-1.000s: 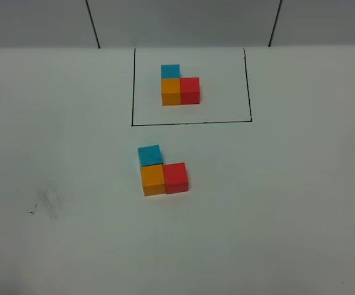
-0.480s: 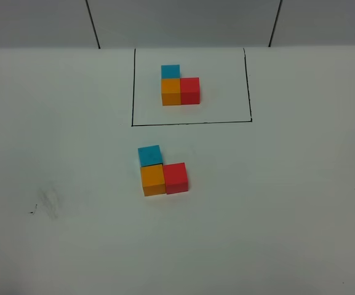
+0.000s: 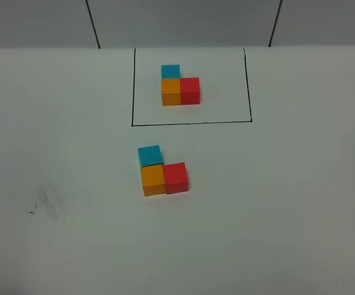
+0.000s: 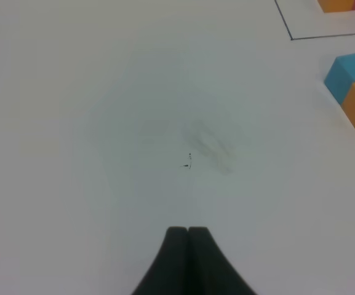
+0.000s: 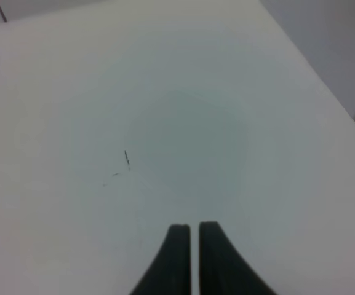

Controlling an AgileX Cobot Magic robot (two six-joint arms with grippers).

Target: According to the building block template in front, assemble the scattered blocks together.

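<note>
Where black lines frame, template cubes (image 3: 180, 90)

white table (image 3: 275, 203) | 12 o'clock: framed template (image 3: 180, 90) | centre: blue (image 3: 150, 155), orange (image 3: 153, 179), red (image 3: 176, 177) cubes touching, L-shaped | 8 o'clock: faint smudge (image 3: 47, 203), possibly scuffing
</note>
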